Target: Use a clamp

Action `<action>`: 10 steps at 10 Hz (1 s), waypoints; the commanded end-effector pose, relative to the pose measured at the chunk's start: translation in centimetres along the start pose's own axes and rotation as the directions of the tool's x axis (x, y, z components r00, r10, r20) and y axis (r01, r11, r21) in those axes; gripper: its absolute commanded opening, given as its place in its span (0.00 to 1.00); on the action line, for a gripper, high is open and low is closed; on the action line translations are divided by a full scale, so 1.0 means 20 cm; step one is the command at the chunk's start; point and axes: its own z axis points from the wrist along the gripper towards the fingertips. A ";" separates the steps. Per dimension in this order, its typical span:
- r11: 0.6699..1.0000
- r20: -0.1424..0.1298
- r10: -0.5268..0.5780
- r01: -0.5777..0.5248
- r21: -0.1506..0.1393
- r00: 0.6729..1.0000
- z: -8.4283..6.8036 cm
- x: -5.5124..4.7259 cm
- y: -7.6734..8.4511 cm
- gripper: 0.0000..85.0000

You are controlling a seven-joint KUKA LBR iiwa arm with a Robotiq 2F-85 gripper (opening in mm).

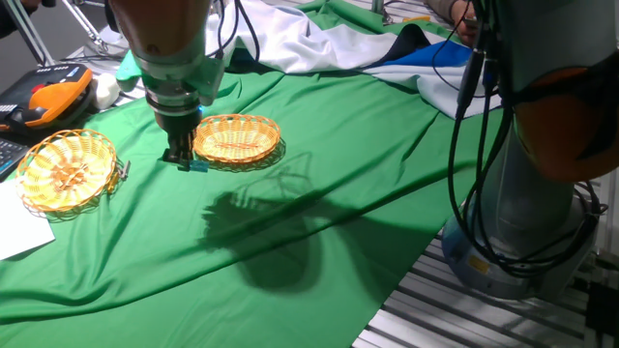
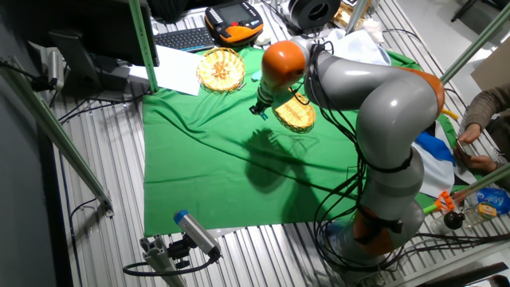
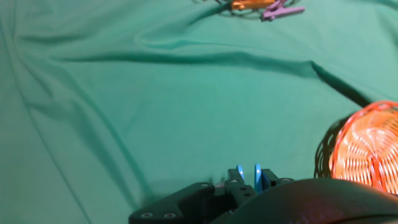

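Observation:
My gripper (image 1: 181,158) hangs low over the green cloth, just left of the nearer wicker basket (image 1: 237,138). It is shut on the small teal clamp (image 1: 198,166), whose end sticks out beside the fingers close to the basket's rim. In the hand view the clamp's two thin prongs (image 3: 249,175) show between my fingers, with the basket (image 3: 367,149) to the right. In the other fixed view the gripper (image 2: 260,109) holds the clamp (image 2: 264,115) at the left edge of that basket (image 2: 295,117).
A second wicker basket (image 1: 68,169) lies to the left with a small grey clip (image 1: 124,169) on its rim; the clip also shows in the hand view (image 3: 280,10). A paper sheet (image 1: 19,232), a pendant (image 1: 48,101) and crumpled cloth (image 1: 319,43) border the table.

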 end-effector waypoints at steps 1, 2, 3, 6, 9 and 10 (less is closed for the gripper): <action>0.999 -0.001 0.038 -0.038 0.011 0.999 0.00 0.00 0.00 0.00; 0.998 -0.004 0.066 -0.066 0.018 0.998 0.00 0.00 0.00 0.00; 0.996 -0.006 0.088 -0.088 0.022 0.996 0.00 0.00 0.00 0.00; 0.990 -0.011 0.135 -0.135 0.033 0.991 0.00 0.00 0.00 0.00; 0.991 -0.041 0.128 -0.127 0.032 0.991 0.00 0.00 0.00 0.00; 0.993 -0.048 0.111 -0.110 0.033 0.993 0.00 0.00 0.00 0.00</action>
